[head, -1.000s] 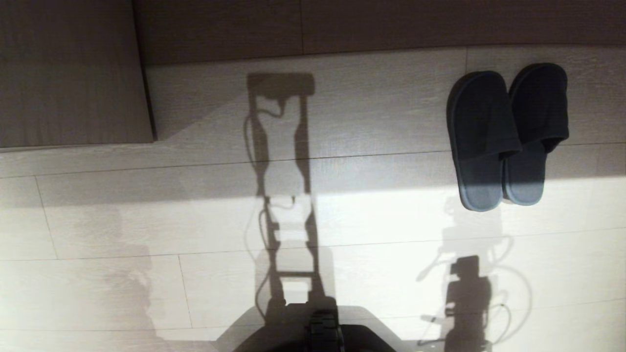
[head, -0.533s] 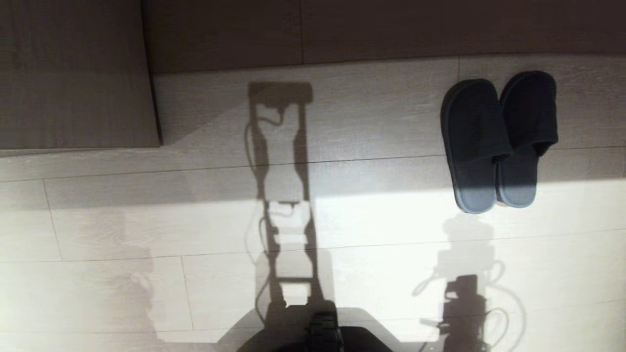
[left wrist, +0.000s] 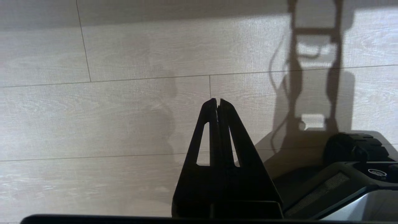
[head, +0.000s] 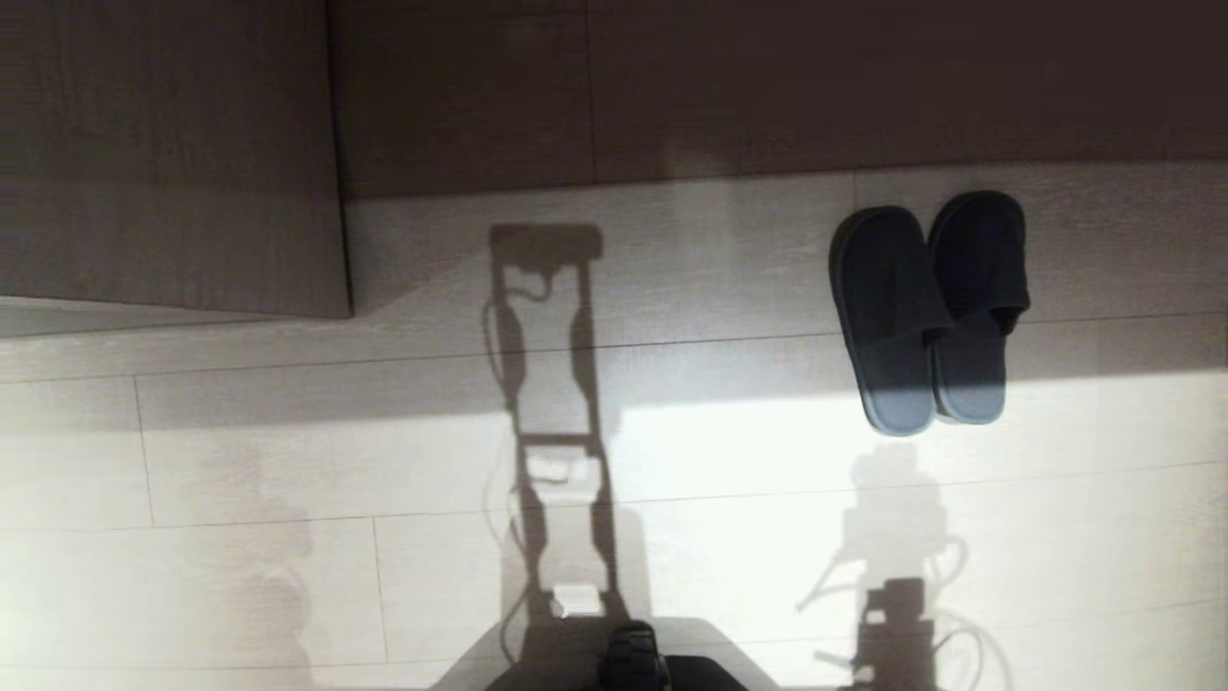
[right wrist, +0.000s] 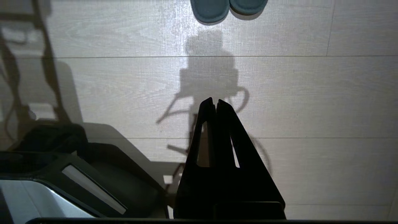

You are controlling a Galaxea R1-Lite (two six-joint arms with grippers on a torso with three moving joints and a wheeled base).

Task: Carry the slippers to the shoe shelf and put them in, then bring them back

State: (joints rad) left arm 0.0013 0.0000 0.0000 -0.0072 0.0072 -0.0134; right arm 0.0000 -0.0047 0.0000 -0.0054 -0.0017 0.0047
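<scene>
The slippers [head: 926,317], a grey-blue pair, lie side by side on the pale plank floor at the right. Their toes point at the dark band and their heels are in sunlight. Those heels [right wrist: 210,11] also show in the right wrist view, well ahead of my right gripper [right wrist: 215,100]. That gripper is shut and empty, hanging over bare floor. My left gripper [left wrist: 218,100] is also shut and empty above the floor, beside the robot's base. Neither gripper is in the head view; only their shadows fall there. The shoe shelf is out of view.
A tall wood-grain panel [head: 173,154] juts out at the far left. A dark wood-grain band [head: 767,86] runs along the far side. The robot's dark base [head: 633,662] sits at the near edge, also seen in the wrist views [left wrist: 354,149] [right wrist: 46,146].
The whole head picture has shifted: slippers, panel and wall band sit lower and look smaller, so the camera has moved. The slippers have stayed in place on the floor.
</scene>
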